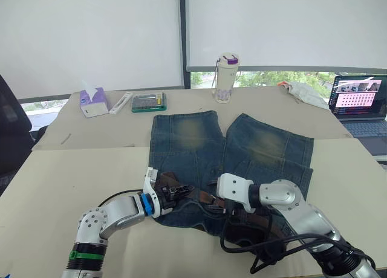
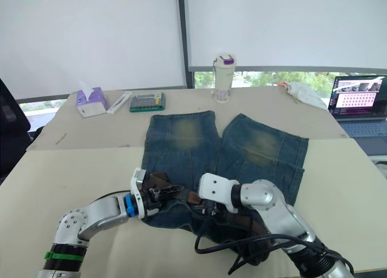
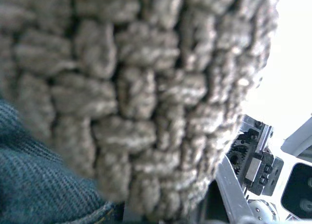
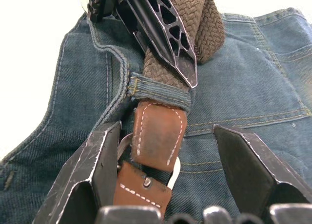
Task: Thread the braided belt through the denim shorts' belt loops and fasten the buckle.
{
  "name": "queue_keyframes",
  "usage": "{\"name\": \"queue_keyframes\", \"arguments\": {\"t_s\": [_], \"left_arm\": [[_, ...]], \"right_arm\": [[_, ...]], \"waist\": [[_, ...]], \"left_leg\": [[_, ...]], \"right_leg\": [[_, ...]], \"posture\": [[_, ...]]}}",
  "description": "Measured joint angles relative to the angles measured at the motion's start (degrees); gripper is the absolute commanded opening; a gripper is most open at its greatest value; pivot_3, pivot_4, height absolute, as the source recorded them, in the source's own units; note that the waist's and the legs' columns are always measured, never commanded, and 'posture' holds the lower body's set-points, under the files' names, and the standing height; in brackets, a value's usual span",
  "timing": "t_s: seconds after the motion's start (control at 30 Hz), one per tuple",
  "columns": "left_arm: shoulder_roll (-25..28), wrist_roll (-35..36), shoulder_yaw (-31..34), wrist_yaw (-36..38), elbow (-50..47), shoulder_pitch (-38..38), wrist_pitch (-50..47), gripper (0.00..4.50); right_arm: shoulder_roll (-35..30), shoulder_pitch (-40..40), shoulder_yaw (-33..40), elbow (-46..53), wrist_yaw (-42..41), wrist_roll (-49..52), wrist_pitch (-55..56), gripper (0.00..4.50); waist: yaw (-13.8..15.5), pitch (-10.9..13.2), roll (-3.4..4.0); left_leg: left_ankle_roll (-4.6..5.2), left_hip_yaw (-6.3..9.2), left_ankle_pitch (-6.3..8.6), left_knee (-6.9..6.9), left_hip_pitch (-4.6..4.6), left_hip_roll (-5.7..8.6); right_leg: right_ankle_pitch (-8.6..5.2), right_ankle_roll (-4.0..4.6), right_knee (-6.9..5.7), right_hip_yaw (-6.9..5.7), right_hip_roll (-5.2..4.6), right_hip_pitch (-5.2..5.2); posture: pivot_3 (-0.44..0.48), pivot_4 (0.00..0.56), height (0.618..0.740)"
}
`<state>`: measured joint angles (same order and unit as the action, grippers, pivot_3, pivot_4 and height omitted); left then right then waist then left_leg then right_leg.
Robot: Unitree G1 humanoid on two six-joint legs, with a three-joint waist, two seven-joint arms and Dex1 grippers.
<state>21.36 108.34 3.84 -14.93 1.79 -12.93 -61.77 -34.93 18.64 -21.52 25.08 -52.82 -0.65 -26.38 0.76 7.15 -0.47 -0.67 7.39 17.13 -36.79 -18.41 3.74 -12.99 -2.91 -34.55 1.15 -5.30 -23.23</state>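
The denim shorts (image 1: 193, 133) lie flat on the table, waistband toward me. The braided belt (image 4: 207, 19) runs under one of the belt loops (image 4: 156, 91) at the waistband's left part. Its brown leather end (image 4: 158, 136) and the silver buckle (image 4: 174, 169) lie just past that loop. My left gripper (image 1: 175, 190) is shut on the braided belt beside the loop; one of its black fingers (image 4: 165, 34) lies over the strap. My right gripper (image 4: 165, 131) is open, its two fingers standing on either side of the leather end and buckle, a little above the denim.
At the table's far side stand a purple tissue box (image 1: 94, 101), a green-edged case of small tools and a white bottle (image 1: 226, 77). An open laptop (image 1: 360, 106) is at the far right. Black robot cables (image 1: 266, 248) loop over the shorts' near right part.
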Motion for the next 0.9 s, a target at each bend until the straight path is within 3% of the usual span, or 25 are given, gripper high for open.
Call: {"name": "queue_keyframes", "arguments": {"t_s": [0.17, 0.3, 0.5, 0.63, 0.8, 0.83, 0.9], "left_arm": [[0.1, 0.0, -0.1, 0.2, 0.0, 0.0, -0.1, 0.0], [0.4, 0.0, -0.1, 0.4, 0.0, 0.0, 0.1, 0.0], [0.6, -0.1, -0.1, 0.3, 0.0, 0.0, 0.7, 0.0], [1.7, -2.7, -0.4, 3.6, -1.2, 0.0, 0.3, 0.0], [6.9, -8.5, -0.1, 13.6, -6.6, 0.0, -1.3, 1.79], [10.0, -11.4, -0.1, 17.2, -9.0, -0.5, -1.6, 2.04], [18.1, -21.2, -1.0, 28.3, -15.7, -2.5, -0.3, 2.04]], "right_arm": [[0.9, 0.1, -0.6, -0.9, 2.1, -1.3, -0.1, 3.33], [1.8, 0.1, -1.1, -1.9, 2.9, -1.5, -0.1, 2.28], [1.5, 0.1, -1.7, -1.6, 2.8, -1.3, -0.1, 0.14], [0.9, -0.2, -1.7, -0.3, 2.9, -1.3, -0.1, 0.03], [-0.2, -1.6, -0.1, 0.8, 4.3, -1.5, -0.2, 0.0], [-0.7, -2.0, 0.4, 0.8, 4.6, -1.6, -0.2, 0.0], [-1.4, -3.2, 1.4, 1.1, 5.1, -1.5, -0.3, 0.0]], "waist": [[0.0, 0.0, 0.0], [0.0, 0.0, 0.0], [0.0, 0.0, 0.0], [-0.1, 0.1, -0.04], [-0.1, 0.3, -0.12], [-0.1, 0.4, -0.2], [-0.1, 0.5, -0.18]], "left_leg": [[0.0, 0.0, 0.0, 0.0, 0.0, 0.0], [-0.01, 0.0, 0.0, 0.0, 0.0, -0.01], [-0.02, 0.0, -0.01, 0.02, 0.0, -0.03], [-0.03, 0.01, -0.02, 0.02, -0.01, -0.02], [-0.09, 0.05, -0.05, 0.05, -0.04, -0.03], [-0.14, 0.05, -0.08, 0.08, -0.07, -0.04], [-0.18, 0.06, -0.11, 0.17, -0.08, -0.03]], "right_leg": [[0.01, 0.01, 0.01, 0.0, -0.01, 0.0], [0.01, 0.02, 0.01, 0.0, 0.0, 0.0], [0.01, 0.01, 0.01, -0.01, 0.02, 0.0], [-0.01, -0.01, 0.01, -0.03, 0.03, -0.01], [0.0, 0.02, 0.02, -0.11, 0.05, -0.04], [0.0, 0.02, 0.08, -0.15, 0.11, -0.07], [-0.02, 0.1, 0.13, -0.22, 0.16, -0.07]], "posture": [[0.0, 0.15, 0.74], [0.0, 0.15, 0.74], [0.0, 0.15, 0.74], [0.0, 0.15, 0.74], [0.0, 0.15, 0.74], [0.0, 0.15, 0.74], [0.0, 0.15, 0.74]]}}
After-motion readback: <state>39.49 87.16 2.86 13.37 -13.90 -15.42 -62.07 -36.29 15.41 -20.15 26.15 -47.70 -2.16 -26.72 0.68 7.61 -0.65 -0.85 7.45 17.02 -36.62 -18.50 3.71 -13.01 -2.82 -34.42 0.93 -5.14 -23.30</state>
